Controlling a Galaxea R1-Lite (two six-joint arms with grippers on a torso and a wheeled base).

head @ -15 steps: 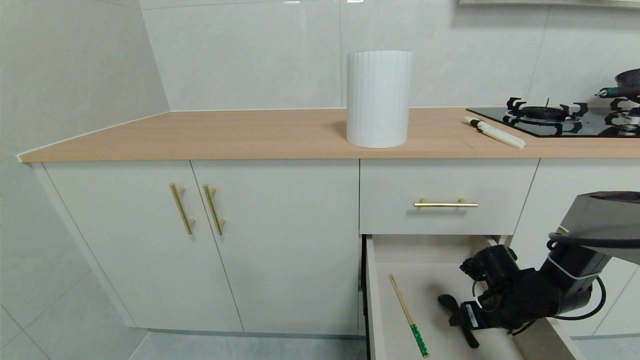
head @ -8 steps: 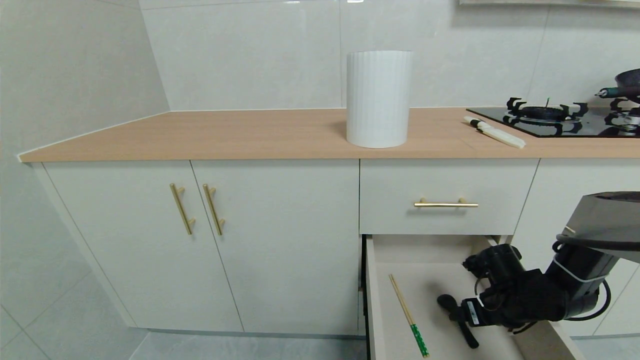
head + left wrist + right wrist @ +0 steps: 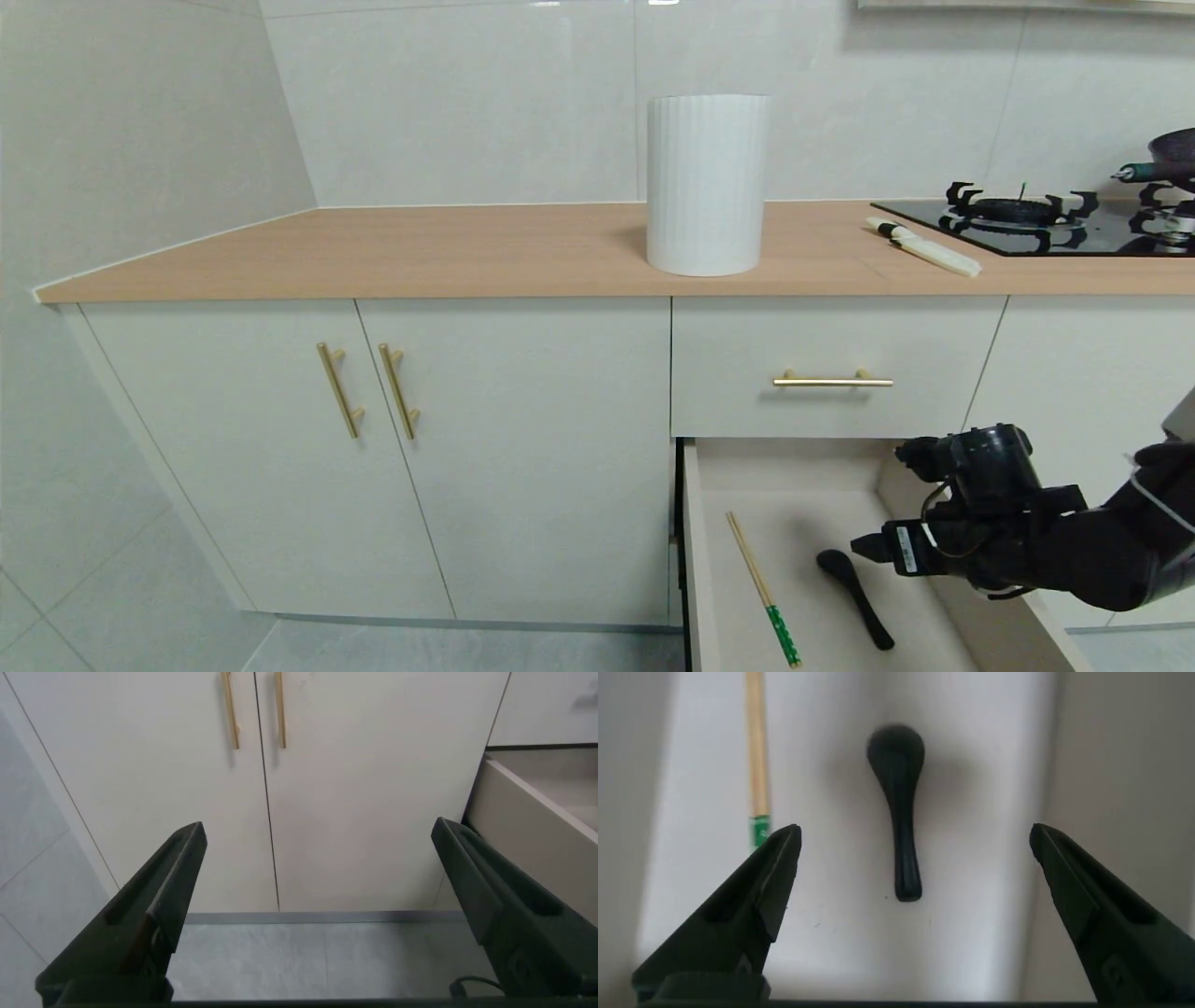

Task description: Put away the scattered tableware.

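Spoon lies flat in the open drawer, chopsticks at its nine o'clock. Right gripper hangs above, jaws spread and empty, so the spoon looks stowed. Left gripper gapes idle.

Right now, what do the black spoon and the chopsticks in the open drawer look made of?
Black spoon: matte, evenly dark, probably plastic or lacquered wood; the look leaves it open. Chopsticks: pale tan shafts, likely bamboo or wood, with a green painted band near one end.
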